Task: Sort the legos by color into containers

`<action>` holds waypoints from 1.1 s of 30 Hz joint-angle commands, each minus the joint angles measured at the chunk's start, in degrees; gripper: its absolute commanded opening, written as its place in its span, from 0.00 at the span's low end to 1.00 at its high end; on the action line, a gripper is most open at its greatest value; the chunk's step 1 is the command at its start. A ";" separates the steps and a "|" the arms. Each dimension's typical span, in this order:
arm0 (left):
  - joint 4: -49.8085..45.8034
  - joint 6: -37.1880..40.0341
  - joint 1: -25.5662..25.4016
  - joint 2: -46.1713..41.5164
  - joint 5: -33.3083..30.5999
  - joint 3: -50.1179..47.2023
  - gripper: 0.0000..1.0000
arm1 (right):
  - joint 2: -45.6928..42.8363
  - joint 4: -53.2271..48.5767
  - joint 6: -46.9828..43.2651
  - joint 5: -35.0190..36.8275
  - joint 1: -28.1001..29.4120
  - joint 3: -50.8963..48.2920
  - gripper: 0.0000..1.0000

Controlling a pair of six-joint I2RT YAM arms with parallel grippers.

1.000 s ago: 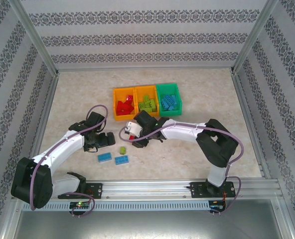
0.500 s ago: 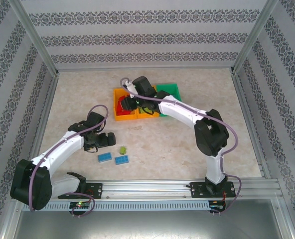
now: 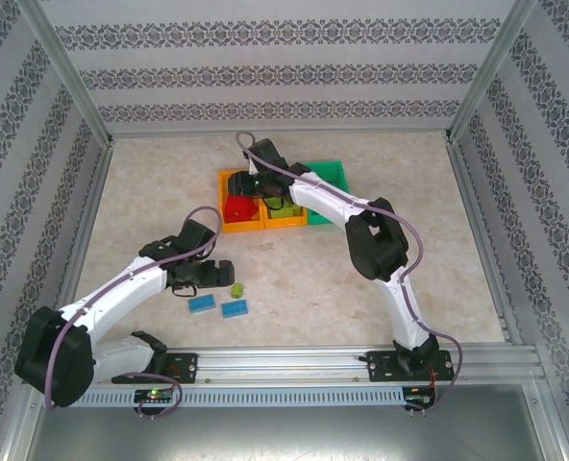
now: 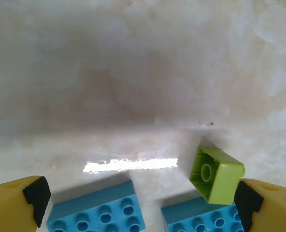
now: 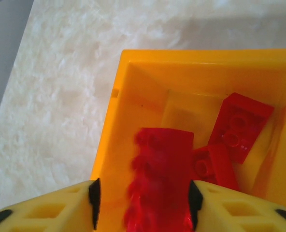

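My right gripper (image 5: 143, 203) hangs over the left orange container (image 5: 115, 101), jaws open. A long red lego (image 5: 160, 179), blurred with motion, is between them, with a clear gap to the left pad. More red legos (image 5: 239, 125) lie in that container (image 3: 241, 227). The middle orange container (image 3: 284, 219) and the green one (image 3: 331, 173) are partly hidden by the right arm. My left gripper (image 4: 143, 200) is open low over the table. A light green lego (image 4: 216, 175) lies on its side by the right fingertip, and two blue legos (image 4: 92, 210) (image 4: 201, 217) lie between the fingers.
The green lego (image 3: 235, 288) and the two blue ones (image 3: 202, 303) (image 3: 234, 308) sit on the marble table between the arms' bases and the bins. Metal frame posts and patterned walls close in the table on three sides.
The right arm swung from the table's middle up over the left orange bin and its jaws opened, letting the red lego go. The left gripper slid right, towards the green lego.
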 commanded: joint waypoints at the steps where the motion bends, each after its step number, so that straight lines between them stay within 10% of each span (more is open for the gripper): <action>1: 0.76 2.15 -2.84 2.36 -0.79 2.23 1.00 | 1.46 -2.07 3.19 2.06 -0.78 2.77 0.66; 16: 0.07 0.67 -12.07 11.70 -0.30 7.06 0.91 | -13.34 0.75 3.25 1.03 -0.86 -9.74 0.79; 33: -0.08 -0.82 -13.84 20.49 -0.25 11.05 0.55 | -38.74 3.27 1.25 7.28 -11.34 -44.16 0.85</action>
